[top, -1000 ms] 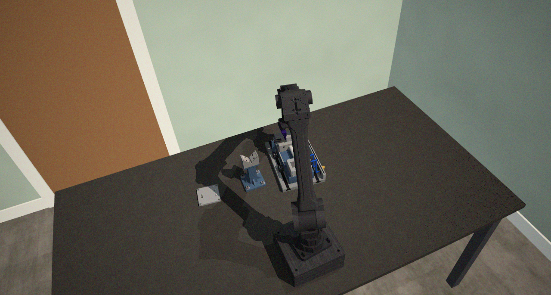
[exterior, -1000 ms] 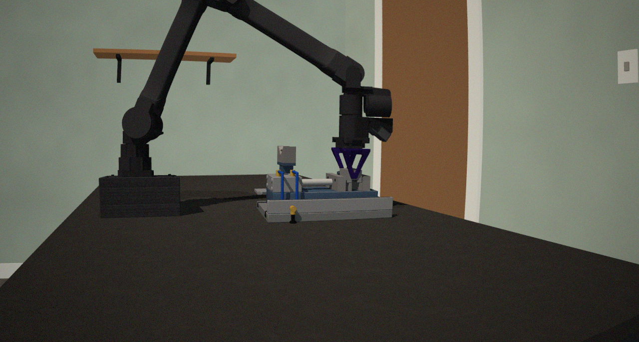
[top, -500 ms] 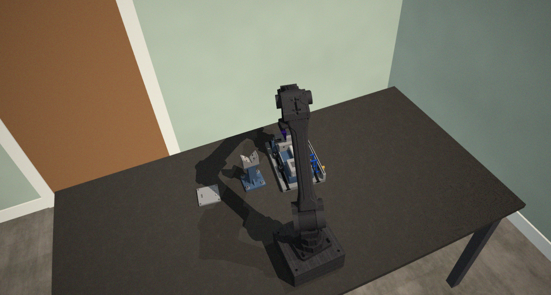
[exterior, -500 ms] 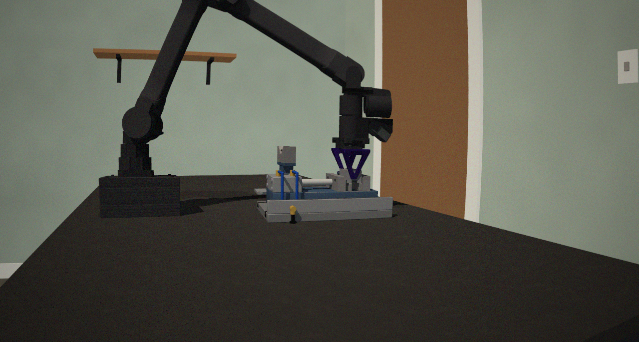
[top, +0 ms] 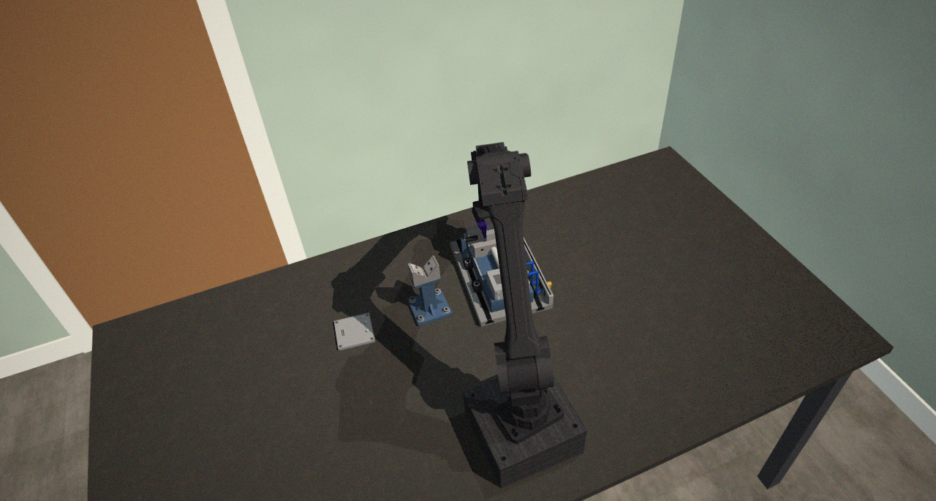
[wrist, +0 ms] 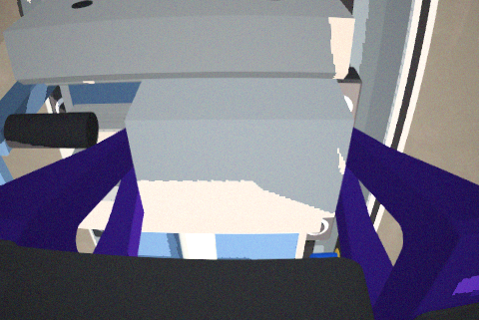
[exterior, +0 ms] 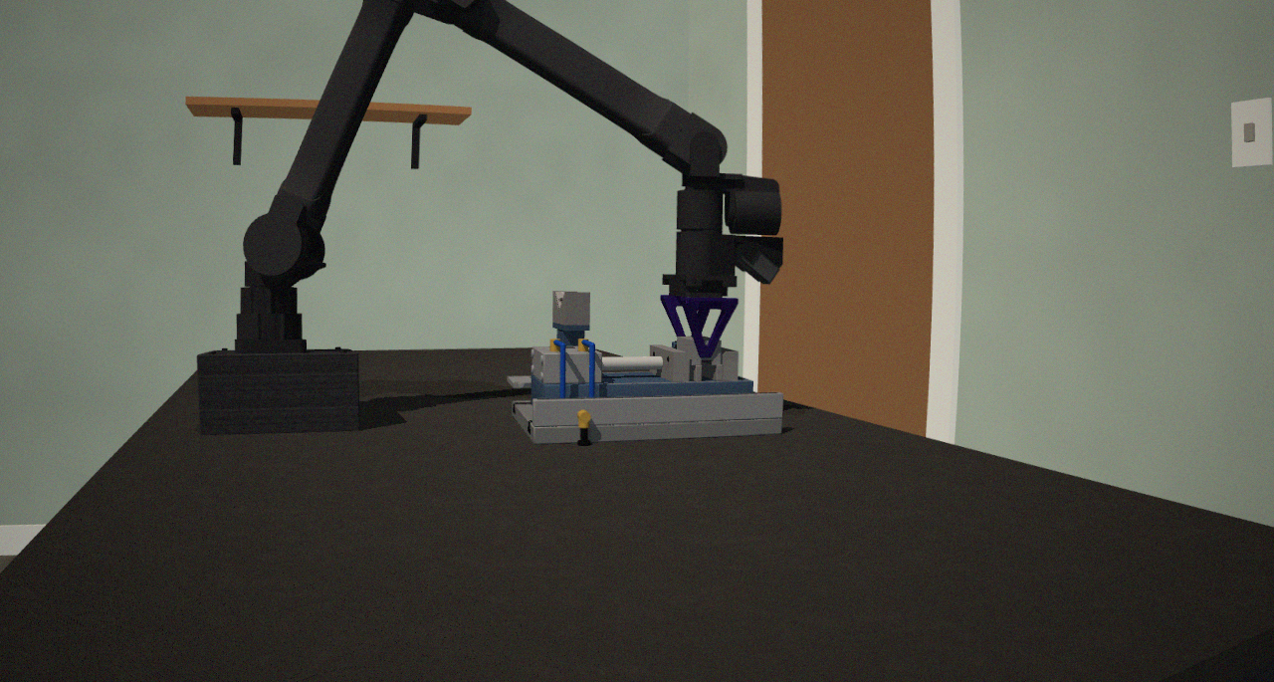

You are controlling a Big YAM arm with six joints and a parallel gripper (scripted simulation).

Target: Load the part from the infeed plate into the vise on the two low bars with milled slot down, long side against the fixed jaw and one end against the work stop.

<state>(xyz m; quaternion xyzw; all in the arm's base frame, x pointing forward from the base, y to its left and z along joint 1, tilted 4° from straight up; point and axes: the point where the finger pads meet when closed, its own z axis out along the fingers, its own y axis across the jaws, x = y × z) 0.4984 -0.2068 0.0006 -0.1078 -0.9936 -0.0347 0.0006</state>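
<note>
My gripper (top: 482, 230) (exterior: 705, 351) (wrist: 239, 137) points straight down over the vise (exterior: 641, 389). Its purple fingers are shut on the ends of the grey part (exterior: 685, 343) (wrist: 239, 143). The part is level between the fixed jaw (exterior: 730, 362) (wrist: 170, 48) and the moving jaw (exterior: 668, 362), its top above both jaws. Its long side runs along the fixed jaw; whether they touch is unclear. The black work stop (wrist: 50, 131) is left of the part in the wrist view, with a gap. The slot does not show, and contact with the bars is hidden.
The V-block (top: 424, 278) (exterior: 570, 310) stands empty on its blue base beside the vise. The infeed plate (top: 354, 331) lies bare beyond it. Blue air hoses (top: 534, 279) (exterior: 577, 370) rise on the vise's other side, near the cylinder.
</note>
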